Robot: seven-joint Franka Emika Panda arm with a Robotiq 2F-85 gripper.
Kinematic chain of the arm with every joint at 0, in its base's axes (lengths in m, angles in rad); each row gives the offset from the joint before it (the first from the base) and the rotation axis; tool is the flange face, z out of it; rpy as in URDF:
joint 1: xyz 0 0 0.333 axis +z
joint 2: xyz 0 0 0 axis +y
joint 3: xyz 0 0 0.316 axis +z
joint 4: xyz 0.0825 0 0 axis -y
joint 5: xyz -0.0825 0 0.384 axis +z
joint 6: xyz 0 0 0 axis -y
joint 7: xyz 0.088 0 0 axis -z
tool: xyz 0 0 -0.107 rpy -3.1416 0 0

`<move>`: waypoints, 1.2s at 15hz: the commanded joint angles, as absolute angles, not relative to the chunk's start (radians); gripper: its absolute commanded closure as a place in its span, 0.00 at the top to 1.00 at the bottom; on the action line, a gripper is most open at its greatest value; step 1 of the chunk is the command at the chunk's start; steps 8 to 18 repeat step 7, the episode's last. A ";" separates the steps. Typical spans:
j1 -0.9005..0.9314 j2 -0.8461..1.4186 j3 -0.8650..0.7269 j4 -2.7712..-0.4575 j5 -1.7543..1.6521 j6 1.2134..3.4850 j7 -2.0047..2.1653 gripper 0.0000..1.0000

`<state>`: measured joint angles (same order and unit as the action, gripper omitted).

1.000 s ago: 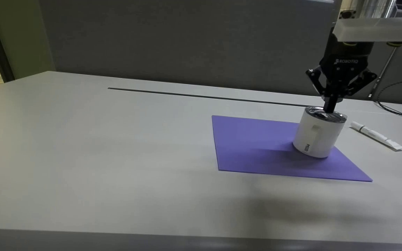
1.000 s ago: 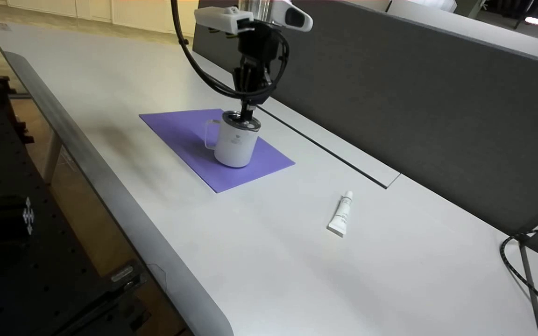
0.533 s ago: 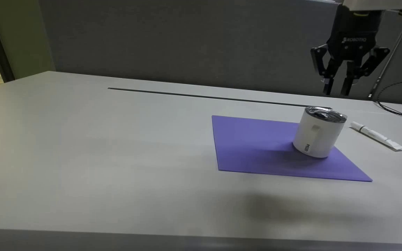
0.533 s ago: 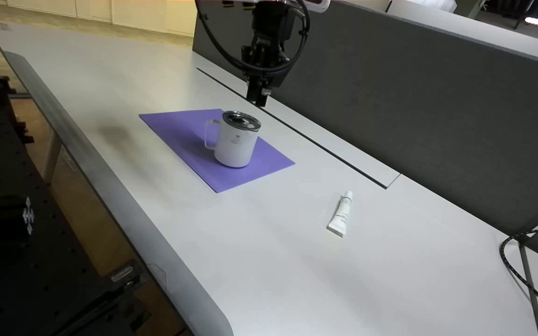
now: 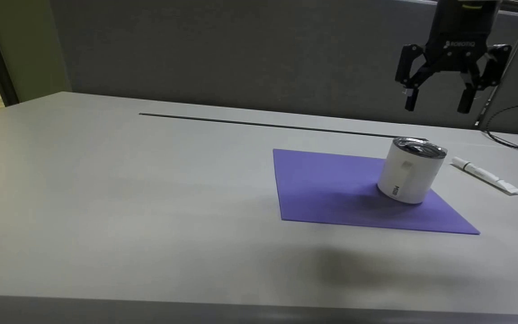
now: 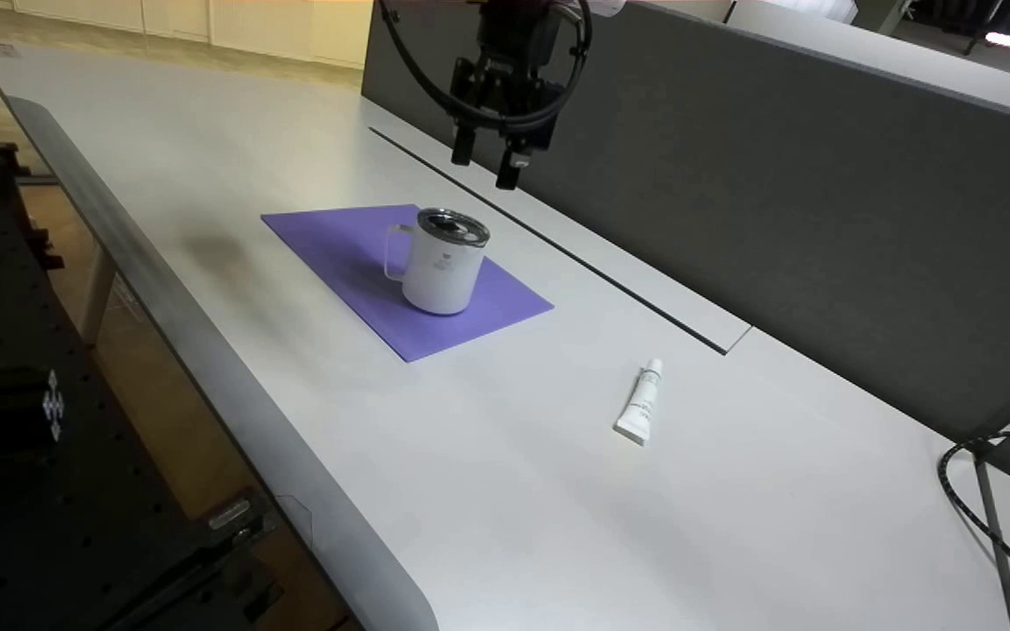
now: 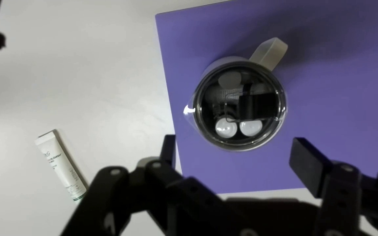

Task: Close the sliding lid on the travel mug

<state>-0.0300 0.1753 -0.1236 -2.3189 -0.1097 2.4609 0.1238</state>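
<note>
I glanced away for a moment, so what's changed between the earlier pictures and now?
The end effector rose up and away from the sliding lid and went from shut to wide open; it holds nothing now. The travel mug, purple mat and white tube stayed where they were. Whether anything on the lid slid, I can't tell.

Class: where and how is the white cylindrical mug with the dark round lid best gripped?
Probably by the slim white handle, bringing the open black two-fingered gripper straight down from above to straddle it. The white cylindrical mug stands upright on the flat purple mat, and the handle juts out sideways, much narrower than the body.
</note>
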 commanded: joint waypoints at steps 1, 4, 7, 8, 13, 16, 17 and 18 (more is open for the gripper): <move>-0.045 0.162 -0.109 -2.310 -0.088 2.430 0.105 1.00; -0.042 0.175 -0.112 -2.316 -0.098 2.450 0.119 1.00; -0.044 0.175 -0.112 -2.314 -0.093 2.437 0.119 1.00; -0.044 0.175 -0.112 -2.314 -0.093 2.437 0.119 1.00; -0.044 0.175 -0.112 -2.314 -0.093 2.437 0.119 1.00; -0.044 0.175 -0.112 -2.314 -0.093 2.437 0.119 1.00; -0.044 0.175 -0.112 -2.314 -0.093 2.437 0.119 1.00; -0.044 0.175 -0.112 -2.314 -0.093 2.437 0.119 1.00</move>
